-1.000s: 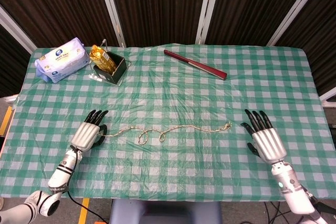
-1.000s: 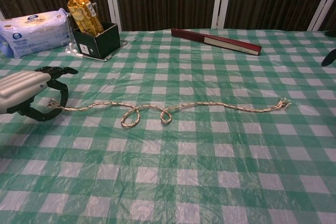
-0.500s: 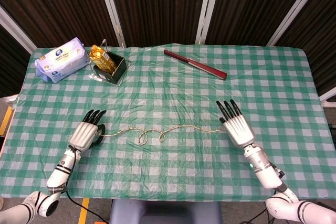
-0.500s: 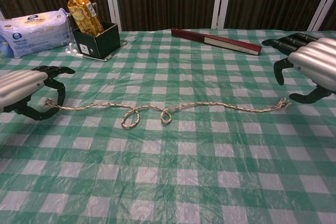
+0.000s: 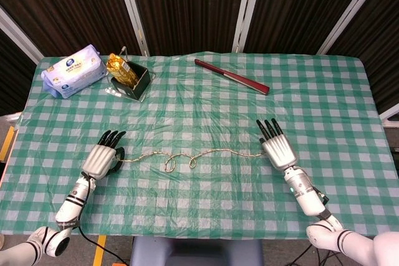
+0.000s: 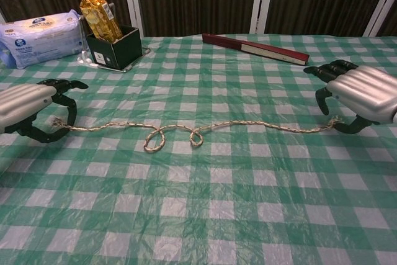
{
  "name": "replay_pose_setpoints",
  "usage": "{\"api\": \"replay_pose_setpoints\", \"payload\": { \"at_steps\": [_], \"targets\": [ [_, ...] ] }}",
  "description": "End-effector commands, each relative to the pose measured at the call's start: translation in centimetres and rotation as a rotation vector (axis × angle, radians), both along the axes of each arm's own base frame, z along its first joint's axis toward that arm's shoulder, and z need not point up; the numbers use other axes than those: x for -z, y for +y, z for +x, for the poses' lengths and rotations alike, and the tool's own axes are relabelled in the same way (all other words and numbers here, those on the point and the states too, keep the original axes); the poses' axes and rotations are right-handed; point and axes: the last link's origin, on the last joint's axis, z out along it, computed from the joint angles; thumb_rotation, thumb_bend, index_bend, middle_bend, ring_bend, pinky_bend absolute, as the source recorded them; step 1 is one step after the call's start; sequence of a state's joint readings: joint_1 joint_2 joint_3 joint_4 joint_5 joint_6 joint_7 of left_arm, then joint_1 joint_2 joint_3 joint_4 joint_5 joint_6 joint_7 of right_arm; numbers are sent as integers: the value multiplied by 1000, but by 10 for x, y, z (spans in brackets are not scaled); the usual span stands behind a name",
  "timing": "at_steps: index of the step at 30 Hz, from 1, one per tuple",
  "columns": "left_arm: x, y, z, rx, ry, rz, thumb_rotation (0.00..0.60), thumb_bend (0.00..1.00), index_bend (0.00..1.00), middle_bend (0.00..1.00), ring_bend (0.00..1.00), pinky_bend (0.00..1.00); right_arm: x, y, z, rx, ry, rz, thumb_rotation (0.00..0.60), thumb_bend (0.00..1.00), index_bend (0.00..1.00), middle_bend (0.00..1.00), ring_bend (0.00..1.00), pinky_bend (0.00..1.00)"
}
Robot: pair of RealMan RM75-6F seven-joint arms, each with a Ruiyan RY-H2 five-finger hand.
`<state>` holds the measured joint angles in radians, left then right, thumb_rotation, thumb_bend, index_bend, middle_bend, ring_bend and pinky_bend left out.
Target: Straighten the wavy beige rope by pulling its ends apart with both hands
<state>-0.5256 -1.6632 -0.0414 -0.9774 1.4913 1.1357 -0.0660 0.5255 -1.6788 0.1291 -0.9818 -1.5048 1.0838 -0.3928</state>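
The beige rope [image 5: 215, 151] lies across the green checked tablecloth [image 5: 206, 110], with two small loops near its middle [image 6: 155, 139]. My left hand [image 5: 103, 157] sits over the rope's left end. In the chest view the left hand [image 6: 28, 107] arches its fingers and thumb around the frayed tip, pinching the rope right by it. My right hand [image 5: 277, 149] covers the right end. The chest view shows the right hand [image 6: 360, 94] with fingers and thumb apart on either side of the frayed tip [image 6: 335, 122].
A blue-white tissue pack [image 5: 73, 70] lies at the back left beside a black holder [image 5: 138, 84] with a gold packet [image 5: 121, 70]. A long dark red stick [image 5: 232, 76] lies at the back centre.
My right hand has moved left from the table's right side to the rope's right end and settled lower over it. The left hand and the rope have barely shifted.
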Motion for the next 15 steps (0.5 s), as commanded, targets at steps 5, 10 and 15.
{"api": "replay_pose_setpoints", "payload": {
  "at_steps": [5, 10, 15],
  "targets": [
    [0, 1, -2, -5, 2, -7, 600, 439, 692, 60, 0, 46, 9, 0, -2, 10, 6, 38, 600, 387, 626, 0, 0, 0],
    [0, 1, -2, -2, 1, -9, 600, 438, 692, 59, 0, 46, 8, -1, -3, 15, 12, 41, 600, 445, 649, 0, 0, 0],
    [0, 1, -1, -1, 1, -7, 600, 438, 693, 59, 0, 46, 8, -2, -4, 21, 18, 42, 600, 456, 668, 0, 0, 0]
  ]
}}
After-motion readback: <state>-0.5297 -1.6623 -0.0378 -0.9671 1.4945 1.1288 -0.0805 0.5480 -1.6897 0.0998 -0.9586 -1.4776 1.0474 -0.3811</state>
